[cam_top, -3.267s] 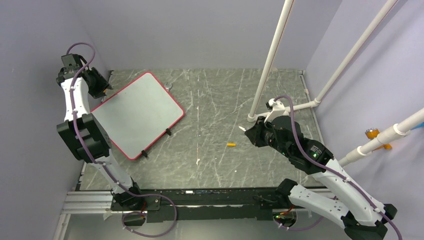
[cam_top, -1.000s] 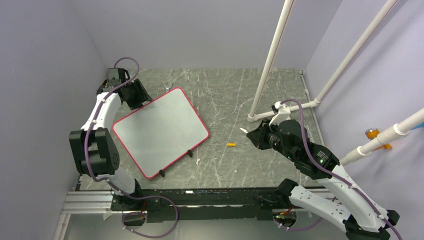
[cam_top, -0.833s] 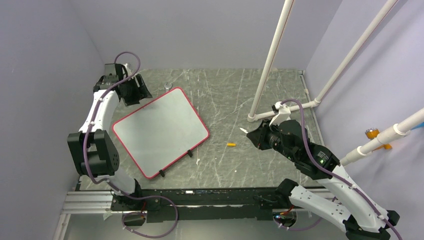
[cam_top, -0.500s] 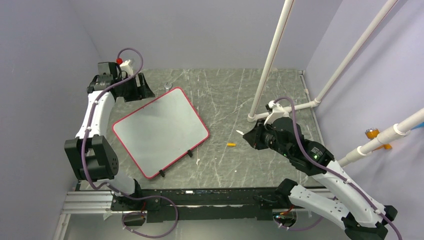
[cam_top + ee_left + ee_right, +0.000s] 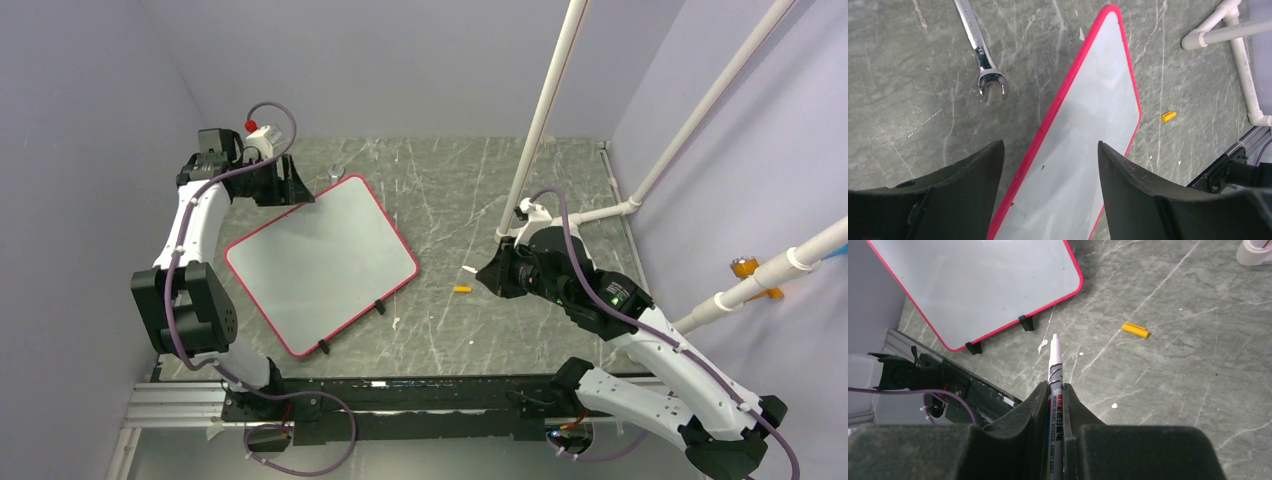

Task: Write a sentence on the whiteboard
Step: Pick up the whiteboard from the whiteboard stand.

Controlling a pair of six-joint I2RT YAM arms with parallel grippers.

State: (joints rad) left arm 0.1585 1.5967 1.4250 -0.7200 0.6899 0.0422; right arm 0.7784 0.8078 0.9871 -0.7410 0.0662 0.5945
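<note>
The right fingers [image 5: 1020,422] are pinching a marker [image 5: 1054,375], its tip jutting over the counter [image 5: 450,200]. The left fingers [image 5: 968,185] are hovering spread above the far edge of the whiteboard [image 5: 1088,130], which is lying on the counter's left, beside a wrench [image 5: 979,50].

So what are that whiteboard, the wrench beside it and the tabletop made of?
The whiteboard looks like a smooth, slightly glossy white panel, faint reflections showing, in a red-pink rim, probably plastic. The wrench is bright, mirror-like metal, likely chromed steel. The table looks like grey-green marble with white veins, though it could be a printed laminate.
</note>
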